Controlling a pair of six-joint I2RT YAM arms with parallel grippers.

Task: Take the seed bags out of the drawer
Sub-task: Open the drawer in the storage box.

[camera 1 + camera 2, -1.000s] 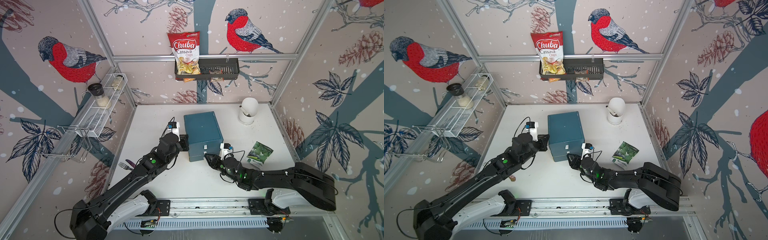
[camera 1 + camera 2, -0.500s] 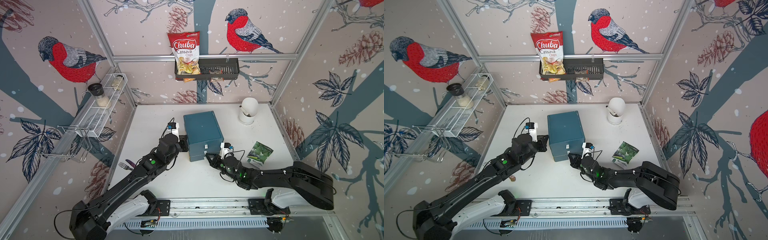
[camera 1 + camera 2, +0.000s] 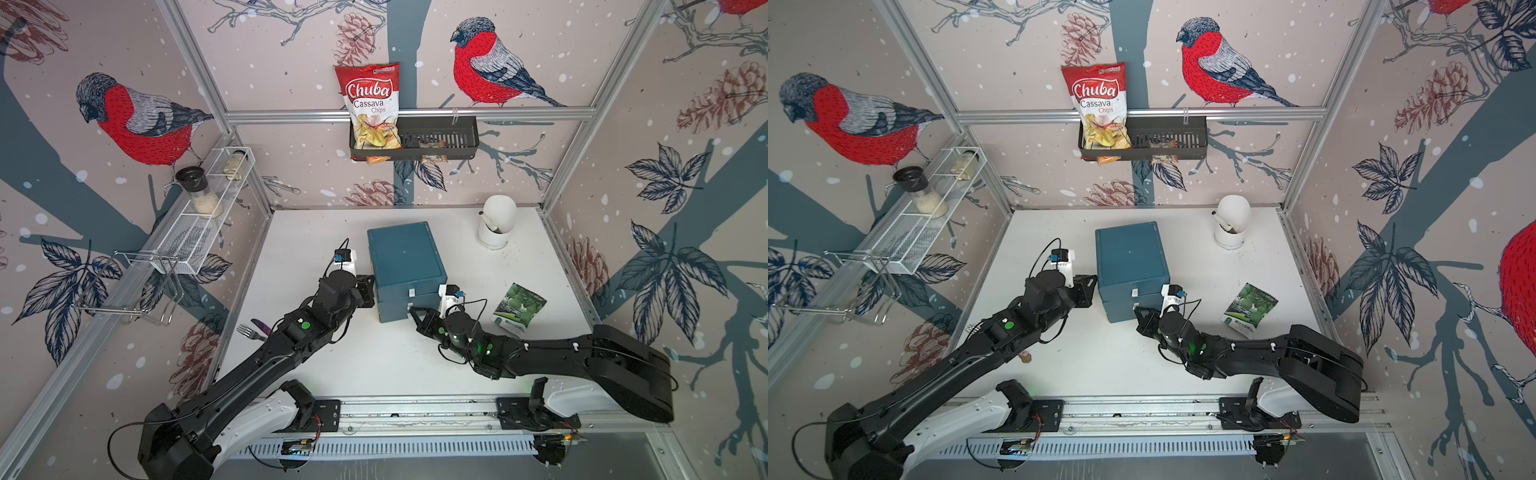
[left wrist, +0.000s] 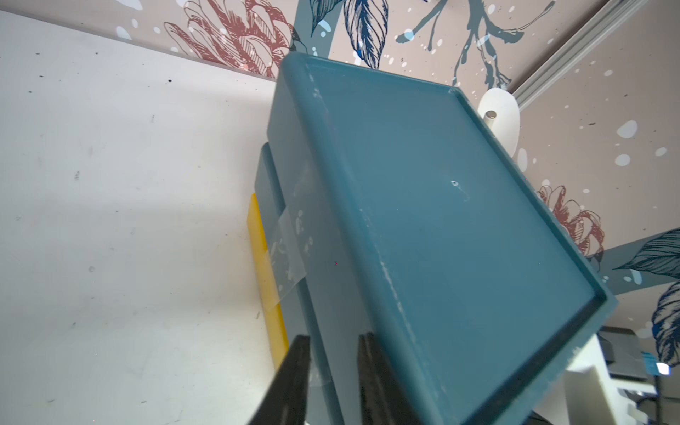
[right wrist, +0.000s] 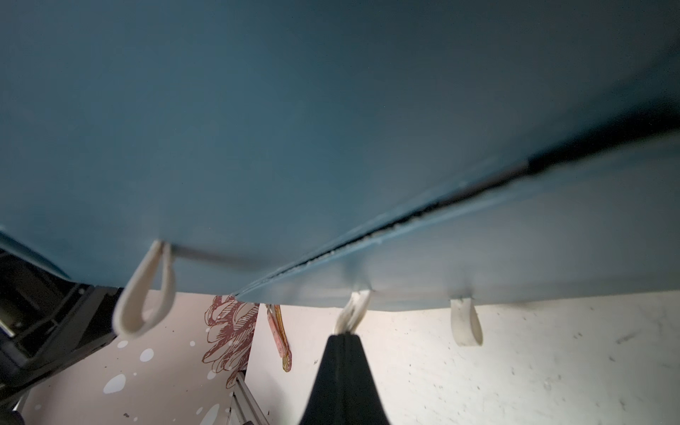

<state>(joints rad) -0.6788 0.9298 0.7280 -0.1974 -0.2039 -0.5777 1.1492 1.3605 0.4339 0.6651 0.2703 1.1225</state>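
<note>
- In a top view, the blue drawer unit [image 3: 405, 257] stands on the white surface [image 3: 374, 365], and both drawers appear shut. One green-and-white seed bag [image 3: 517, 309] already lies on the surface, near the unit's right side. We see no other seed bags and judge them to be inside.
- In a top view, the right fingers [image 3: 1140, 311] meet the lower drawer front. The left fingers [image 3: 1088, 286] sit at the unit's left wall.
- In the left wrist view, the left fingers [image 4: 298, 375] stand apart and hold nothing, just beside the drawer unit [image 4: 441, 220]. We advise bracing them against the wall so the unit does not slide during the pull.
- In the right wrist view, the right fingers [image 5: 331, 368] are together, clamped on a white loop tab [image 5: 353, 311]. We advise pulling slowly and straight out, in line with the drawer's travel. A sideways or upward pull may slip the thin loop free or tip the unit.
</note>
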